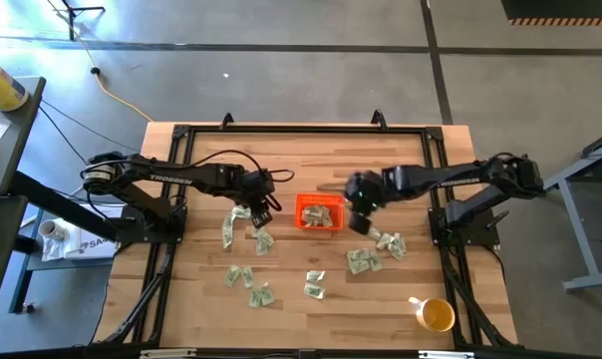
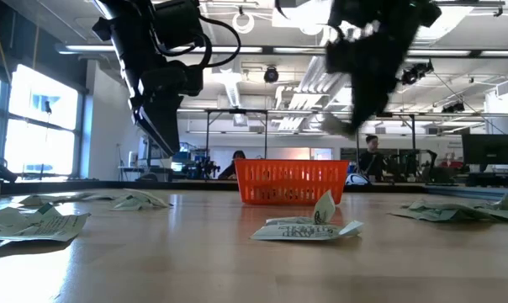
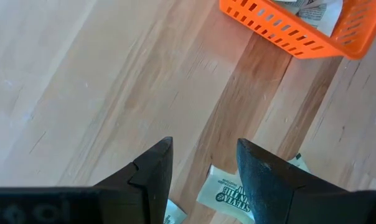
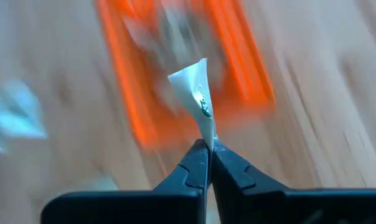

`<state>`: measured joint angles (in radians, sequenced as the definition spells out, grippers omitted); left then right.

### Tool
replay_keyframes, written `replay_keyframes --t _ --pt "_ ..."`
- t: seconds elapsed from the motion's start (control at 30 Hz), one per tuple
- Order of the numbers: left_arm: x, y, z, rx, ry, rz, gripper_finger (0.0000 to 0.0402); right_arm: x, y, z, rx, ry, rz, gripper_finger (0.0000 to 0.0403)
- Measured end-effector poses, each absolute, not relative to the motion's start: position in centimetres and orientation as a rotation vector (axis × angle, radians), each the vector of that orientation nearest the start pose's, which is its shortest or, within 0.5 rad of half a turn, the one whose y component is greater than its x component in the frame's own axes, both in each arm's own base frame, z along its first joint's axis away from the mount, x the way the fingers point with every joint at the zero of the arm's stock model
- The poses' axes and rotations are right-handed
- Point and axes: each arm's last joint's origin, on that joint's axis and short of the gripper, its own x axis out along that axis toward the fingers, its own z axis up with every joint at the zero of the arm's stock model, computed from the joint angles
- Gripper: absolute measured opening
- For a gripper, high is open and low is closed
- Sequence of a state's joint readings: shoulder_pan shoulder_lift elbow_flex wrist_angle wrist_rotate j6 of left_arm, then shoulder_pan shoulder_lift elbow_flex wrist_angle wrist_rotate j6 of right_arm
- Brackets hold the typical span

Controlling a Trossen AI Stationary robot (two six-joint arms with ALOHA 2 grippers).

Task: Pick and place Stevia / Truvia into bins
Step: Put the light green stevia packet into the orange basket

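High view: orange bin (image 1: 320,211) sits near the table (image 1: 201,309) centre, a bit toward the far edge, w/ a few packets inside. Left gripper (image 1: 260,212) hangs just left of the bin, over loose Stevia packets (image 1: 261,240). Right gripper (image 1: 362,204) is just beside the bin's right wall. More packets are scattered toward the near edge and the right side. Yellow cup (image 1: 437,315) stands near the near right corner, well apart from the bin.

Low view: bin (image 2: 292,182) rests on the table mid-picture; a crumpled packet (image 2: 307,228) lies in front of it, others flat at both sides. Both arms hang above the table, off the surface. People show in the room behind.

Left wrist view: left gripper (image 3: 203,163) jaws released, nothing between them; a packet (image 3: 222,193) lies on the table below the gap, and the bin corner (image 3: 300,34) is farther off.

Right wrist view: right gripper (image 4: 208,149) jaws clenched on one white packet (image 4: 197,93), which sticks up from the tips; the bin (image 4: 182,74) is blurred beyond, packet held over it
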<state>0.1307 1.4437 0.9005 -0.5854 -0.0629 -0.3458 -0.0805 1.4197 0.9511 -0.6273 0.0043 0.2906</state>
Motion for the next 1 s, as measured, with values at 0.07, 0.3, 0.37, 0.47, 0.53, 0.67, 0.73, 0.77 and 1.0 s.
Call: replay_keyframes --t 0.07,0.3,0.37,0.47,0.53,0.67,0.73,0.77,1.0 --pt "26.6 3.7 20.3 -0.349 1.091 0.361 0.0211 28.6 -2.8 22.8 0.365 0.981 -0.203 0.0005" --pt "25.6 3.4 19.8 -0.366 1.213 0.356 0.0211 33.8 -3.3 19.4 0.489 1.046 -0.078 0.0051" --pt "24.9 3.4 19.7 -0.371 1.279 0.384 0.0211 34.8 -3.4 19.0 0.488 1.088 -0.093 0.0076" --pt "23.9 3.4 19.5 -0.359 1.376 0.458 0.0211 35.5 -3.7 19.6 0.458 1.118 -0.144 0.0125" --pt "23.3 3.4 19.5 -0.335 1.426 0.489 0.0211 35.6 -3.8 20.2 0.426 1.132 -0.187 0.0164" --pt "23.1 3.4 19.4 -0.218 1.474 0.391 0.0211 35.4 -3.7 22.2 0.317 1.146 -0.265 0.0245" --pt "23.2 3.4 19.1 -0.135 1.459 0.312 0.0211 35.0 -3.4 23.2 0.268 1.141 -0.293 0.0281" --pt "23.2 3.4 18.7 -0.093 1.454 0.274 0.0211 34.8 -3.3 23.6 0.253 1.14 -0.305 0.0297" --pt "22.1 3.0 15.1 0.014 1.422 0.042 0.0211 32.5 -2.5 25.4 0.191 1.192 -0.419 0.0353"
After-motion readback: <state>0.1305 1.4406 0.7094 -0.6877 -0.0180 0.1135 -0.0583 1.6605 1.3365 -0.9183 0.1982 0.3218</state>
